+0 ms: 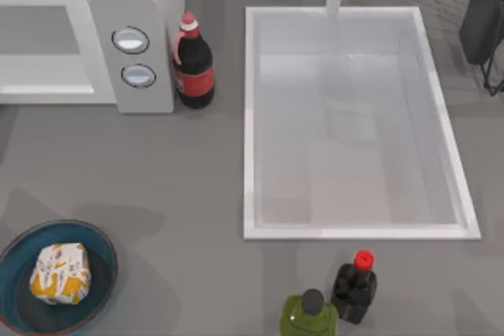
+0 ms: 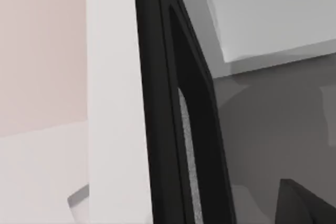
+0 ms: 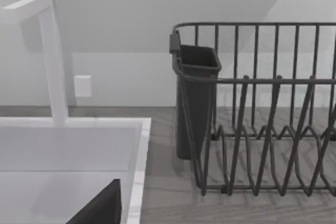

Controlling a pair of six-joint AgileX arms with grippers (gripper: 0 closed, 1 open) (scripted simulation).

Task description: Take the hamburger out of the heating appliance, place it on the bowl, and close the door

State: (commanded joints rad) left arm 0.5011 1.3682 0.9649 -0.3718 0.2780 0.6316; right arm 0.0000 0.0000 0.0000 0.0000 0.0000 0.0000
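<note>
The hamburger [image 1: 60, 272] is sitting in the bowl [image 1: 101, 243] at the worktop's seven o'clock. The heating appliance [image 1: 142, 5] is standing at ten o'clock. Closing the door [image 2: 173, 103] is in hand, I judge; whether either arm's jaws are apart, I cannot tell.

Kitchen, sink [image 1: 252, 116], microwave [image 1: 142, 29], dish rack [image 3: 262, 108]
</note>
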